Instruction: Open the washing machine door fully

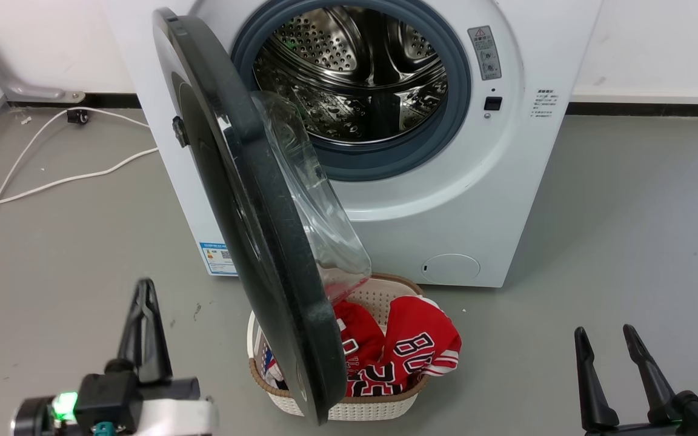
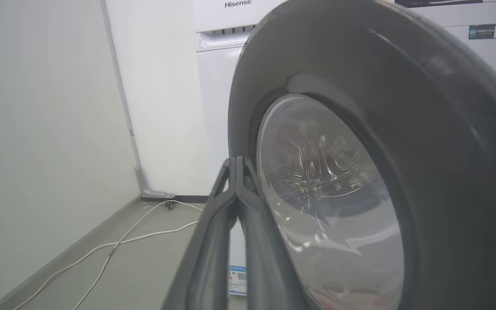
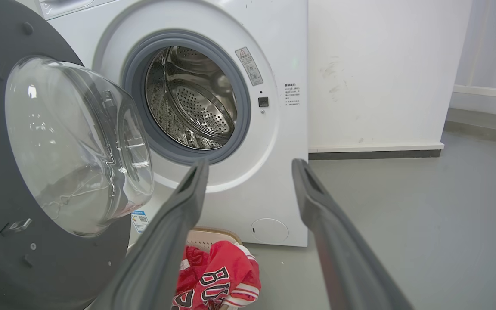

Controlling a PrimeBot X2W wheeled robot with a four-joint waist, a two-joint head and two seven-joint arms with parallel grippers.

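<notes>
Door (image 1: 252,212) roughly half open, centre frame; final swing not yet done. Left gripper (image 1: 145,290) lower left, fingers together; right gripper (image 1: 603,330) lower right, fingers apart.

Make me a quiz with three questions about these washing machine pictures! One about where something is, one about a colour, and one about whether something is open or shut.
1. Where is the basket?
A) on a shelf
B) on the floor in front of the washing machine
C) on top of the washing machine

2. What colour are the clothes in the basket?
A) red
B) green
C) yellow

3. How is the washing machine door?
A) shut tight
B) lying flat on the floor
C) swung open

Answers:
1 B, because the basket stands on the grey floor just before the machine's front.
2 A, because red cloth with white and black lettering fills it.
3 C, because the door stands out from the front and the steel drum shows behind it.
</notes>
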